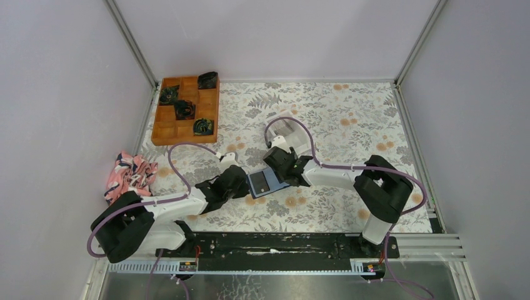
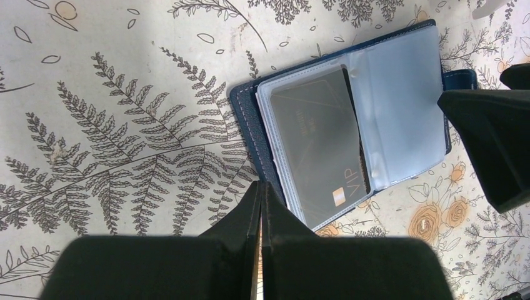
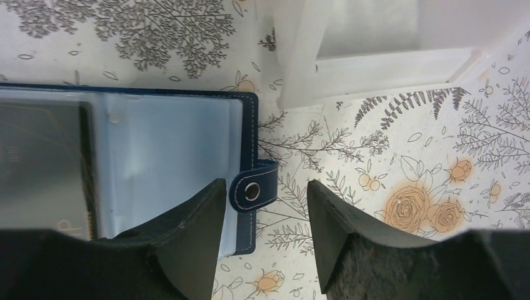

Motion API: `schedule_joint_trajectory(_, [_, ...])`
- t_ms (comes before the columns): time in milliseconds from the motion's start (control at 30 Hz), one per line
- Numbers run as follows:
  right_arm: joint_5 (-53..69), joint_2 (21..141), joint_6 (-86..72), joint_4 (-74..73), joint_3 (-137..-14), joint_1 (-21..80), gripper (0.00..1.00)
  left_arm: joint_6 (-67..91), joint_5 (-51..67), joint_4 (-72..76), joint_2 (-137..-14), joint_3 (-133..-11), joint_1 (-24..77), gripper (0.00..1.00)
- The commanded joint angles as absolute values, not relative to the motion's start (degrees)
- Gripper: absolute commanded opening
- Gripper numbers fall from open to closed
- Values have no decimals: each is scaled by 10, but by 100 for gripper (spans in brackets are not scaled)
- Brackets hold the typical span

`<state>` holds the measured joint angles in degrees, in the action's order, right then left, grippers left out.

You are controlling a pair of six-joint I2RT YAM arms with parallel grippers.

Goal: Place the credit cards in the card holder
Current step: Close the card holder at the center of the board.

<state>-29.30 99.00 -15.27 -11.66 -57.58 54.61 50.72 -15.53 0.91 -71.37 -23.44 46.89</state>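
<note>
The card holder (image 1: 264, 182) lies open on the floral cloth between my two grippers, its clear slot pages facing up. A dark credit card (image 2: 319, 144) marked VIP sits inside the left clear pocket, and its edge also shows in the right wrist view (image 3: 37, 162). No pale cards show. My left gripper (image 2: 261, 185) is shut on the holder's left edge, pinching it. My right gripper (image 3: 265, 190) is open, with the holder's snap tab (image 3: 253, 190) between its jaws and one finger (image 3: 187, 231) over the right-hand page (image 3: 169, 144).
A white open-topped plastic box (image 3: 375, 50) stands just beyond the holder, close to the right gripper. An orange wooden compartment tray (image 1: 185, 109) with dark items sits at the back left. A pink patterned cloth (image 1: 131, 175) lies at the left edge.
</note>
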Motion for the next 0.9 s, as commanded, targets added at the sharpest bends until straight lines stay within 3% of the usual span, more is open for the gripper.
schedule_joint_trajectory(0, [-288,992,-148,-90,-569,533,56,505,-168,16,-705,-225,472,0])
schedule_joint_trajectory(367, [-275,995,-143,-75,-556,517,46,506,-167,21,-713,-206,472,0])
schedule_joint_trajectory(633, [-251,994,-146,-74,-554,514,19,498,-151,56,-757,-210,472,0])
schedule_joint_trajectory(867, [-235,999,-157,-75,-554,512,15,500,-140,100,-767,-204,472,0])
